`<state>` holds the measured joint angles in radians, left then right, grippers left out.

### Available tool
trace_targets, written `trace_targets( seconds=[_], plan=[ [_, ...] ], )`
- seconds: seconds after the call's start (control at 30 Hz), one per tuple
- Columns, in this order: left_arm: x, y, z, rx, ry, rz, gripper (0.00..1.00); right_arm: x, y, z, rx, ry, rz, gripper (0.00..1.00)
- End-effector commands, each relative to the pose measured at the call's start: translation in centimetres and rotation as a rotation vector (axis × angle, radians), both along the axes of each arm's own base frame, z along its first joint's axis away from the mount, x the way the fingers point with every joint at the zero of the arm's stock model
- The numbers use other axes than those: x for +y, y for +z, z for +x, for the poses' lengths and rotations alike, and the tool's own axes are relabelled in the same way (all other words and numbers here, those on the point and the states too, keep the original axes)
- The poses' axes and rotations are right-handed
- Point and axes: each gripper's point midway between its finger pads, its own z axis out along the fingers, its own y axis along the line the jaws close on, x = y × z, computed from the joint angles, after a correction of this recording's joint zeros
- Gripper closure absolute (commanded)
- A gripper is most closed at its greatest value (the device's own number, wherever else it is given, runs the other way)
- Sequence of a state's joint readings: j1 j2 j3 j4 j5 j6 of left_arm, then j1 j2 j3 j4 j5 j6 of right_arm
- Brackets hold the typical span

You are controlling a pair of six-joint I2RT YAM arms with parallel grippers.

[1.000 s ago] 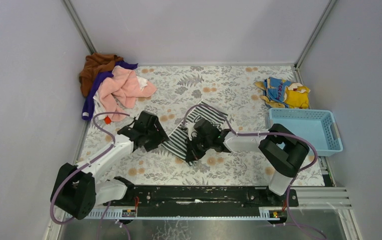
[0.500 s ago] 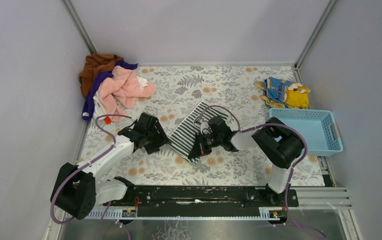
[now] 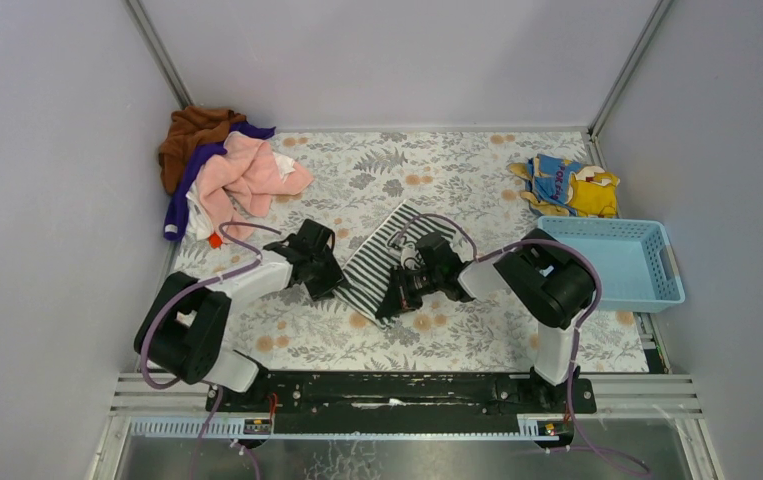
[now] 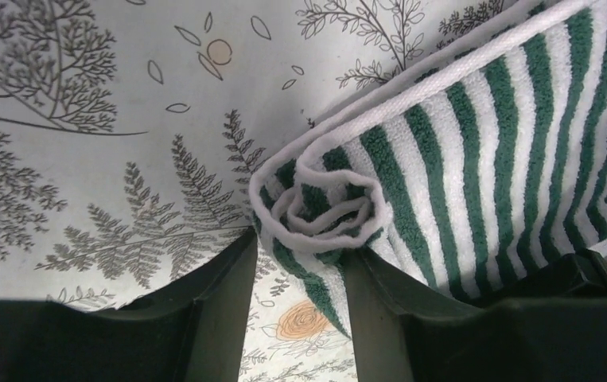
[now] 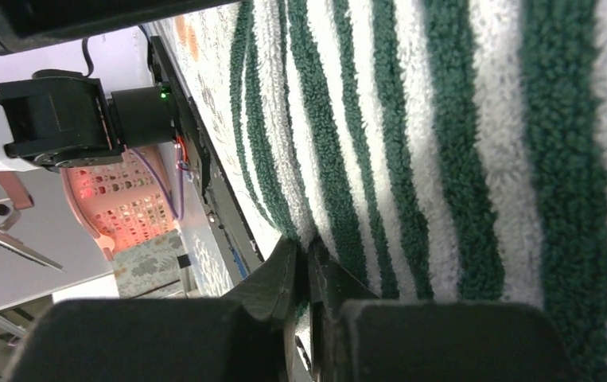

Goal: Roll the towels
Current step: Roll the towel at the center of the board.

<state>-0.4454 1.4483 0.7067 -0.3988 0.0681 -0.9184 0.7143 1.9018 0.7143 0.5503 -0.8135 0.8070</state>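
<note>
The right claw (image 5: 302,253) pinches the striped towel (image 5: 443,143) (left claw (image 4: 298,267) half-open, straddling its rolled end).

Left end effector (image 4: 296,255) newly at striped towel (image 4: 475,143) roll's end.

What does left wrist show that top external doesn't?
Only left wrist: the spiral of the rolled end of the green-and-white striped towel, sitting at the fingertips of the left gripper. Only top external: the pile of pink towel, brown towel and purple towel at the back left, and the blue basket. Both: the striped towel, both grippers and the floral table cover.
</note>
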Motion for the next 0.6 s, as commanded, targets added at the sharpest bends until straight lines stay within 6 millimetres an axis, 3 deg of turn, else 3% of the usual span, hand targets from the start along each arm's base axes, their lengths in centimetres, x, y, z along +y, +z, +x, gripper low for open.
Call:
trace_targets(
  seconds=[0.0, 0.27, 0.43, 0.57],
  plan=[
    [0.2, -1.3, 1.2, -0.015, 0.002, 0.046, 0.59, -0.9, 0.4, 0.9, -0.08, 0.016, -0.088, 0.88],
    [1.2, -3.7, -0.5, 0.053, -0.007, 0.093, 0.6, -2.4, 3.8, 2.0, -0.438, 0.076, -0.348, 0.58],
    [1.4, -3.9, -0.7, 0.062, -0.012, 0.1, 0.6, -2.1, 6.2, 2.2, -0.713, 0.082, -0.47, 0.54],
    [1.4, -4.0, -0.7, 0.064, -0.014, 0.102, 0.6, 0.2, 7.2, 0.3, -0.808, 0.184, -0.415, 0.53]
  ],
)
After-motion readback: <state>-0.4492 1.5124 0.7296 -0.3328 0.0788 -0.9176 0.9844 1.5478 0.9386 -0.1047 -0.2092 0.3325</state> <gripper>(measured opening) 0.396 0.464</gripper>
